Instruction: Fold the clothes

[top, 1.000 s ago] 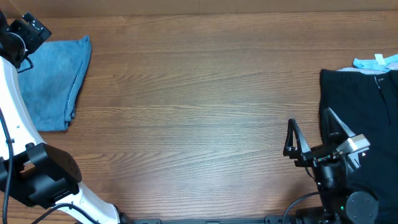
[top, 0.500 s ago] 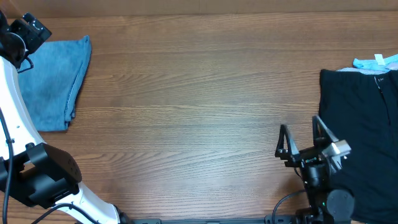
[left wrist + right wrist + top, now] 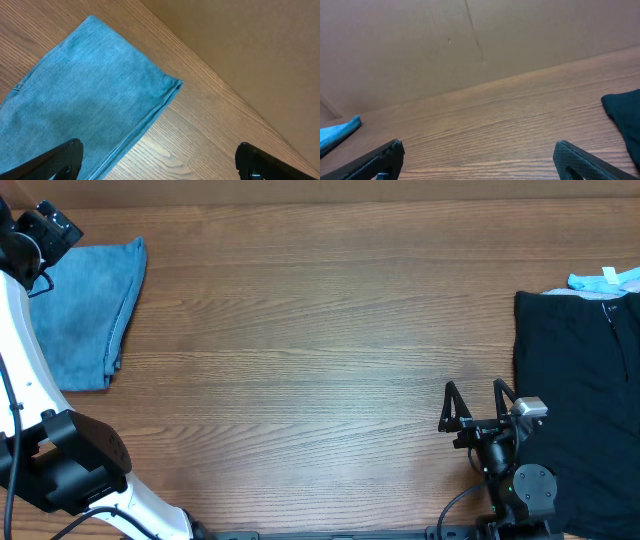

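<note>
The clothes, light blue denim jeans (image 3: 85,310), lie folded into a compact stack at the table's far left. In the left wrist view the stack's corner and folded edge (image 3: 85,100) fill the left half. My left gripper (image 3: 159,155) hovers open above that corner, one finger over the denim and the other over bare wood, with nothing between them. My right gripper (image 3: 473,395) stands open near the front right of the table, far from the jeans, and holds nothing. In the right wrist view it (image 3: 479,150) faces bare wood and the back wall.
A black garment (image 3: 580,380) lies flat along the right edge, just right of my right gripper, its edge (image 3: 625,112) showing in the right wrist view. A pale blue and white cloth (image 3: 605,280) peeks out behind it. A cardboard-coloured wall (image 3: 470,45) backs the wooden table (image 3: 320,360).
My right gripper has moved left, off the black garment's edge, and turned to point straight toward the back. The left arm and the jeans have not moved.
</note>
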Available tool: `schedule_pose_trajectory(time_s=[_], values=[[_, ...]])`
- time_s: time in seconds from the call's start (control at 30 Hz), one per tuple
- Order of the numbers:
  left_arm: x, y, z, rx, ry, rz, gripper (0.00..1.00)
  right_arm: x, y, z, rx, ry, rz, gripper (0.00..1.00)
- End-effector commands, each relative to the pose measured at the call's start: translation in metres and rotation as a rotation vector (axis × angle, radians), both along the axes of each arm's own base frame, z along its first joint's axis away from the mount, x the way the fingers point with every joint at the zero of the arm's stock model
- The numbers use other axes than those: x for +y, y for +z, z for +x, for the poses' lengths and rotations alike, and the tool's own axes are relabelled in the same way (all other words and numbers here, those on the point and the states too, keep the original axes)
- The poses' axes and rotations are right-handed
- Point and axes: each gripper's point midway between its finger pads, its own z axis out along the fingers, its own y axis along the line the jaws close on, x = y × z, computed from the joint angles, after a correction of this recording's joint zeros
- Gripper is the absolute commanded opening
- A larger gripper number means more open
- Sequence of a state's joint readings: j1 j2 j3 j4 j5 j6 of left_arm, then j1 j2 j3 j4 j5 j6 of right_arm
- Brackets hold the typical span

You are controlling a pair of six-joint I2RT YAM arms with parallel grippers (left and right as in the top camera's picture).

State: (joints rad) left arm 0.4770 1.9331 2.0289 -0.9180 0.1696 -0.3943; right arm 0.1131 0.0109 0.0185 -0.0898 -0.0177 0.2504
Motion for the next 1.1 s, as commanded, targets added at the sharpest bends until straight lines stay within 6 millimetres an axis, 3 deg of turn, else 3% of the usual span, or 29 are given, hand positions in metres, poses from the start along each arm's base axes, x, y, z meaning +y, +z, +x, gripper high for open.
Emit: schedule_pose_trajectory(time_s=[0.0, 0.43, 0.57, 0.63, 0.67, 0.77, 0.8, 0.97, 1.07], values=[[-0.004, -0.004, 0.003, 0.002, -0.004, -0.015, 1.00, -0.001, -0.002, 0.000, -0.002, -0.010, 0.001, 1.00], [-0.004, -0.005, 0.003, 0.003, -0.004, -0.015, 1.00, -0.001, -0.002, 0.000, -0.003, -0.010, 0.002, 1.00], [0.005, 0.003, -0.003, -0.010, 0.017, -0.008, 1.00, -0.001, -0.002, 0.000, -0.002, -0.010, 0.001, 1.00], [-0.002, 0.030, -0.011, -0.059, 0.011, 0.017, 1.00, -0.001, -0.002, 0.000, -0.002, -0.010, 0.001, 1.00], [-0.017, 0.069, -0.022, -0.131, -0.006, 0.054, 1.00, -0.001, -0.002, 0.000, -0.002, -0.010, 0.001, 1.00], [-0.051, 0.138, -0.050, -0.270, -0.047, 0.118, 1.00, -0.001, -0.002, 0.000, -0.002, -0.010, 0.001, 1.00], [-0.075, 0.175, -0.070, -0.351, -0.078, 0.151, 1.00, -0.001, -0.002, 0.000, -0.002, -0.010, 0.001, 1.00], [-0.172, 0.261, -0.138, -0.591, -0.262, 0.197, 1.00, -0.001, -0.002, 0.000, -0.002, -0.010, 0.001, 1.00], [-0.209, 0.290, -0.183, -0.699, -0.350, 0.199, 1.00, -0.001, -0.002, 0.000, -0.002, -0.010, 0.001, 1.00]])
